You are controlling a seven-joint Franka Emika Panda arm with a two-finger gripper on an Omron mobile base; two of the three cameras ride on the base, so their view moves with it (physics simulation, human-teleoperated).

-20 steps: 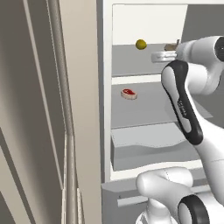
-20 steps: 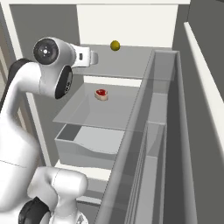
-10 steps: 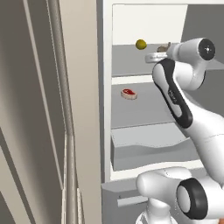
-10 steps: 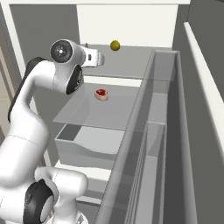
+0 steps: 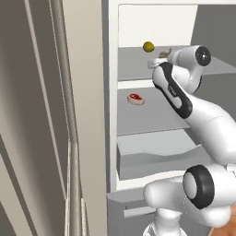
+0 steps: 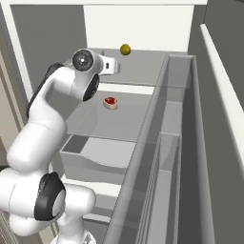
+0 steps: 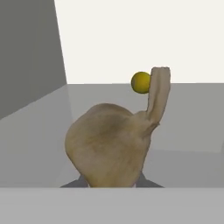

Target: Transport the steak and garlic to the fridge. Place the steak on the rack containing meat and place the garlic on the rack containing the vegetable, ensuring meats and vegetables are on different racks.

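While the hand (image 7: 111,183) grips the garlic (image 7: 109,146), the steak (image 5: 136,98) lies one rack lower.

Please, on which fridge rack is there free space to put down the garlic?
The upper rack is bare on both sides of the yellow ball at its back, beyond the garlic. The middle rack is bare all around the steak, which lies toward its back. Nowhere is crowded.
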